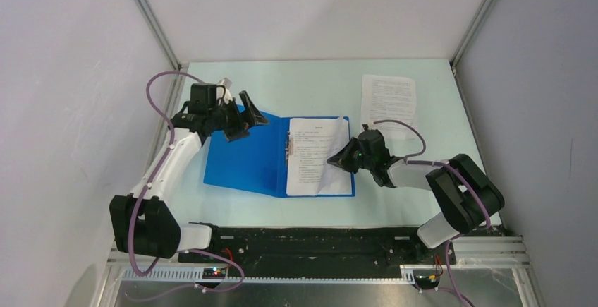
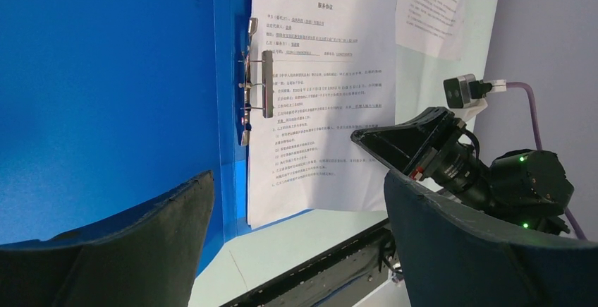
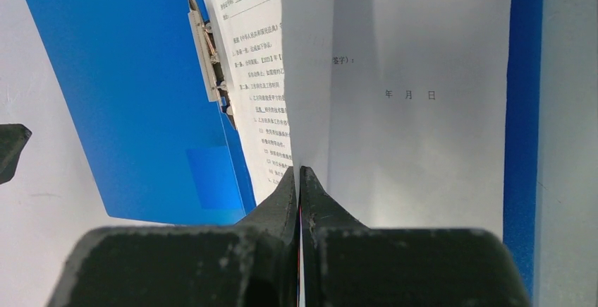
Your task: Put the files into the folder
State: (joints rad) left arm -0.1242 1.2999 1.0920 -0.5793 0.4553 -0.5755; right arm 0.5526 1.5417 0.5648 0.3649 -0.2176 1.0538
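Observation:
The blue folder (image 1: pixel 243 157) lies open on the table, its metal clip (image 1: pixel 288 146) at the spine. White printed sheets (image 1: pixel 310 173) lie on its right cover. My right gripper (image 1: pixel 338 159) is shut on the right edge of the top sheet and holds that edge lifted and curled. In the right wrist view the fingertips (image 3: pixel 290 183) pinch the sheet edge (image 3: pixel 307 74) over another sheet (image 3: pixel 423 95) and the folder (image 3: pixel 127 74). My left gripper (image 1: pixel 251 117) is open and empty, above the folder's far left cover. It shows the folder (image 2: pixel 106 74), clip (image 2: pixel 257 88) and sheet (image 2: pixel 317 109).
One more printed sheet (image 1: pixel 388 102) lies loose on the table at the back right, also in the left wrist view (image 2: pixel 437 10). Grey walls with metal frame posts (image 1: pixel 151 17) close in the table on both sides. The black base rail (image 1: pixel 317 240) runs along the near edge.

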